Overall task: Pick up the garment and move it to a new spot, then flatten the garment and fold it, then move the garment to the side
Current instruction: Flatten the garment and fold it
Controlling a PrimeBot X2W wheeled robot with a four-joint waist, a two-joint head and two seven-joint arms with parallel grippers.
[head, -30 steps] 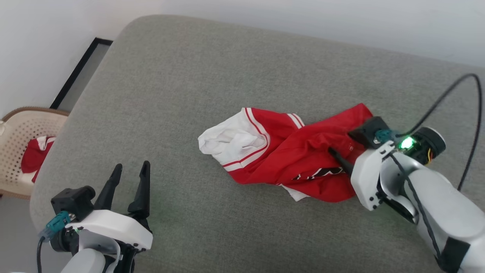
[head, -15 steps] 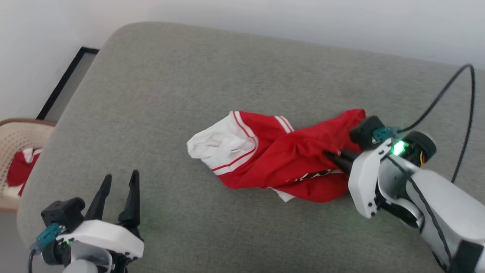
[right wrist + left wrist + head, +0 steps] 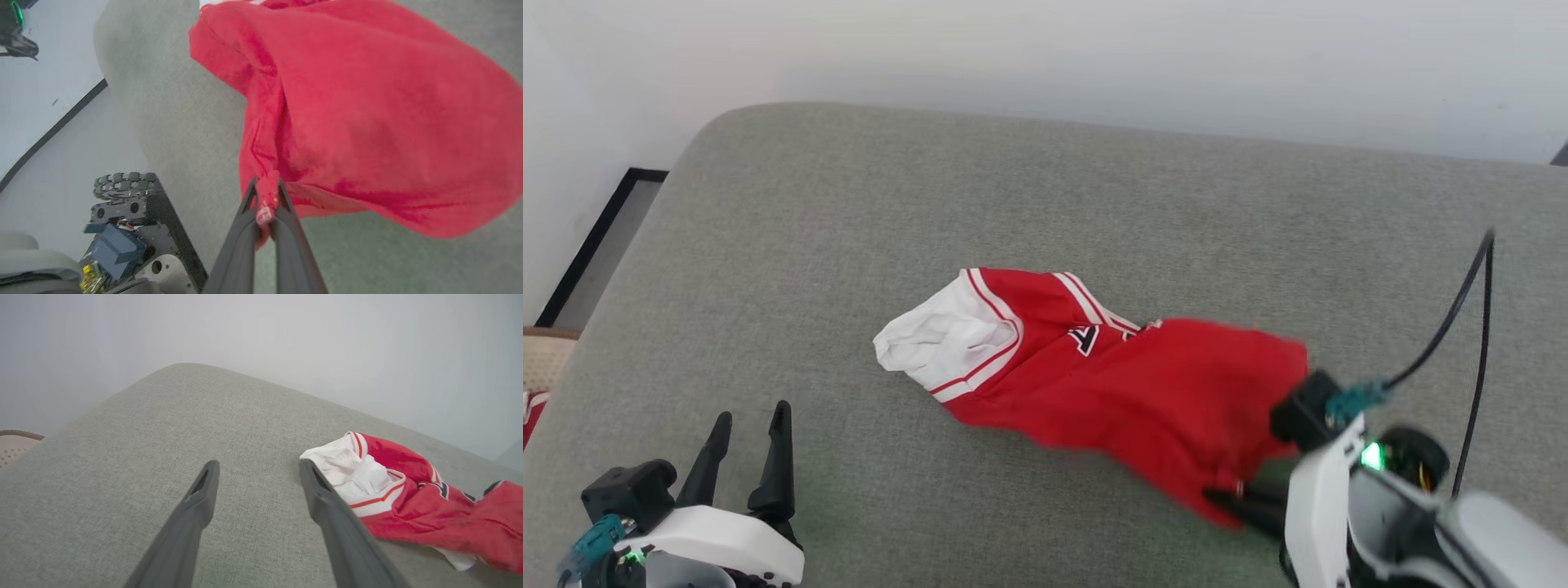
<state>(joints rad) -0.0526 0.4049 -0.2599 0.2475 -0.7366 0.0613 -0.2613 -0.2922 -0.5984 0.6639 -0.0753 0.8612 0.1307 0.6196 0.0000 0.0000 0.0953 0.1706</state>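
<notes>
The right end effector (image 3: 265, 206) is clenched on a thin red fold of the shirt (image 3: 1111, 384), bunched from the cushion's (image 3: 849, 204) middle toward its near edge — so small a bite may slip under drag. Its wrist view shows that pinch; the head view blurs it but shows the left end effector (image 3: 745, 445) gaping, empty.

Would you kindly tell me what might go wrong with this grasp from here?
The fingers of the right gripper pinch only a thin fold of the garment, so it may slip free. The white sleeve lies bunched on the grey cushion, and dragging could twist it further.
</notes>
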